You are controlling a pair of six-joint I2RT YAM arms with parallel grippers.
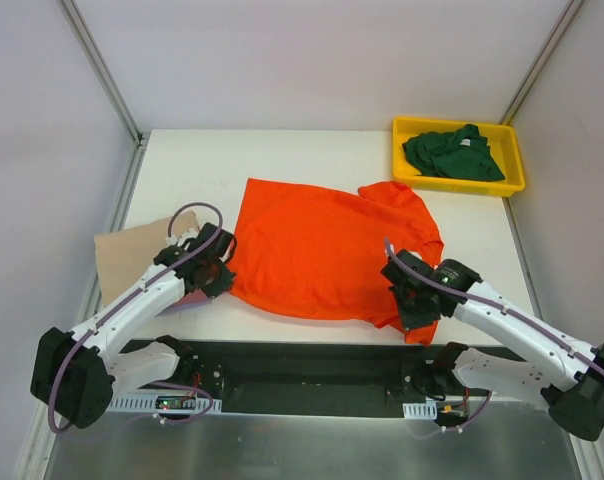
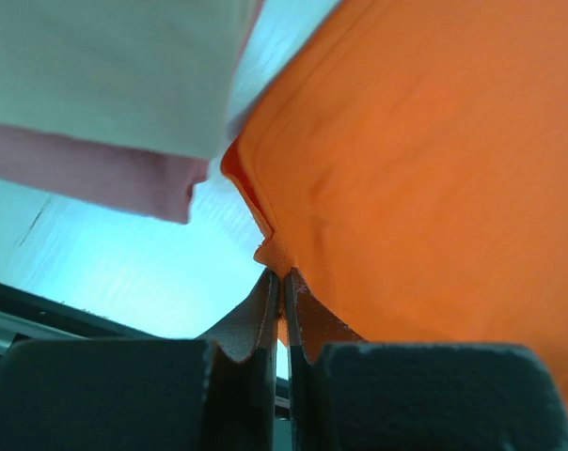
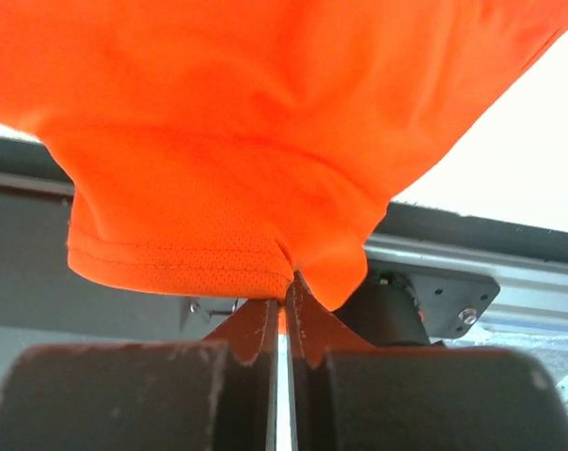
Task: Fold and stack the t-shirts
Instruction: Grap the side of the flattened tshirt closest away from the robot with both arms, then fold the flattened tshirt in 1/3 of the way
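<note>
The orange-red t-shirt (image 1: pixel 322 240) lies spread across the middle of the table. My left gripper (image 1: pixel 219 270) is shut on its near left corner (image 2: pixel 275 254). My right gripper (image 1: pixel 414 305) is shut on its near right hem (image 3: pixel 218 254) and holds that edge over the table near its front edge. The tan t-shirt (image 1: pixel 132 255) lies folded at the left with the pink t-shirt (image 2: pixel 105 174) under it. The dark green t-shirt (image 1: pixel 452 153) is bunched in the yellow tray (image 1: pixel 512 185).
The yellow tray stands at the back right corner. The black base rail (image 1: pixel 312 365) runs along the near edge. Walls close in on the left, the right and the back.
</note>
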